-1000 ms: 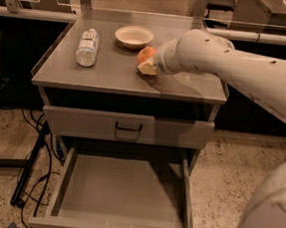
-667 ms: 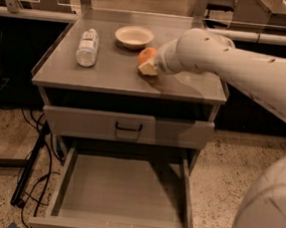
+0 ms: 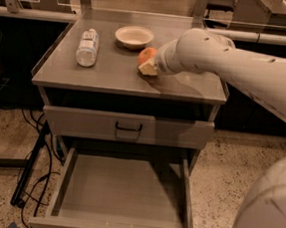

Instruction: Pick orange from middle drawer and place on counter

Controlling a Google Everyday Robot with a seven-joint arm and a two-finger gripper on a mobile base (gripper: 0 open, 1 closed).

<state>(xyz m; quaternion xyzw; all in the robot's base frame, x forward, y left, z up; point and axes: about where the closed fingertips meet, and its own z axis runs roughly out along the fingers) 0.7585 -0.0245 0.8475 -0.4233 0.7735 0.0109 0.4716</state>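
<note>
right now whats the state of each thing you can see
orange: on or just off the counter, against the gripper
gripper: over the counter's right half, at the orange
middle drawer: pulled open
top drawer: shut
bottle: lying on its side
bowl: upright

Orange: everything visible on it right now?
The orange is small, round, smooth-skinned and orange-coloured; only its upper left side shows. It is on or just off the counter, right of centre, just front-right of the white bowl and apart from it. The gripper is against its near right side, hiding the rest. Whether it rests on the surface or is held just off it cannot be told.
</note>
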